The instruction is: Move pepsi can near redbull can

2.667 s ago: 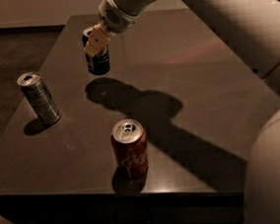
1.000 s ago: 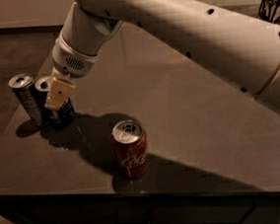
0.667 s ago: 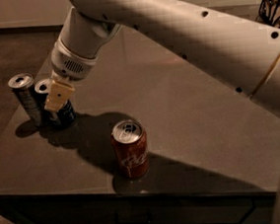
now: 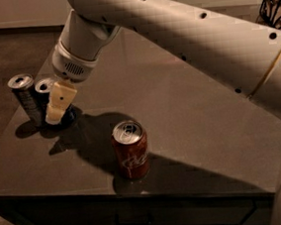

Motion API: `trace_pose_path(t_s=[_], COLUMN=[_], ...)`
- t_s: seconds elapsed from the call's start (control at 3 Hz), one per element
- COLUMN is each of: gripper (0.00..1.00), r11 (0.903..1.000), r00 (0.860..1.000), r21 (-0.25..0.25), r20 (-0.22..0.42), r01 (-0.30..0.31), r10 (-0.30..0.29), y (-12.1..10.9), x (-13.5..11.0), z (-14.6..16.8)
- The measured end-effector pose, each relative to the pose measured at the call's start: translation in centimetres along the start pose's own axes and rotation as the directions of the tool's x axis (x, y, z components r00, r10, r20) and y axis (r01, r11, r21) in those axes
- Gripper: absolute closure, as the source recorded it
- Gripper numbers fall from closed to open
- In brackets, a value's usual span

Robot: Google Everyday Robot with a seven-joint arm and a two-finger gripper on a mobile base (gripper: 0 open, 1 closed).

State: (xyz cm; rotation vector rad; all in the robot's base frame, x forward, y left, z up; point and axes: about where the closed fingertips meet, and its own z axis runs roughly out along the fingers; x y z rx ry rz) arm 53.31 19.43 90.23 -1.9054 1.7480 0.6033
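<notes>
The pepsi can [image 4: 43,86], dark blue with a silver top, stands on the dark table [image 4: 197,129] at its left side. It is right beside the slim silver redbull can [image 4: 25,98], almost touching it. My gripper [image 4: 56,110] reaches down from the big white arm and is open at the pepsi can. One pale finger [image 4: 61,100] covers the can's front; the other finger is hidden behind it.
A red-brown cola can [image 4: 130,150] stands upright near the table's front edge, right of the gripper. The white arm [image 4: 183,35] spans the upper right of the view. A dark wire basket [image 4: 275,7] sits at the far right. The table's left edge is close to the redbull can.
The gripper carried the pepsi can from the table's back middle to the left, down beside the redbull can. In the last second it has barely moved.
</notes>
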Motion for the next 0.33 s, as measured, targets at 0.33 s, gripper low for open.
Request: trace_pose_path(t_s=[0.33], gripper=[0.0], r11=[1.0], r00=[1.0], r21=[0.0], r20=[0.0], r01=[0.0], r10=[0.0], y=[0.0], x=[0.0], z=[0.0])
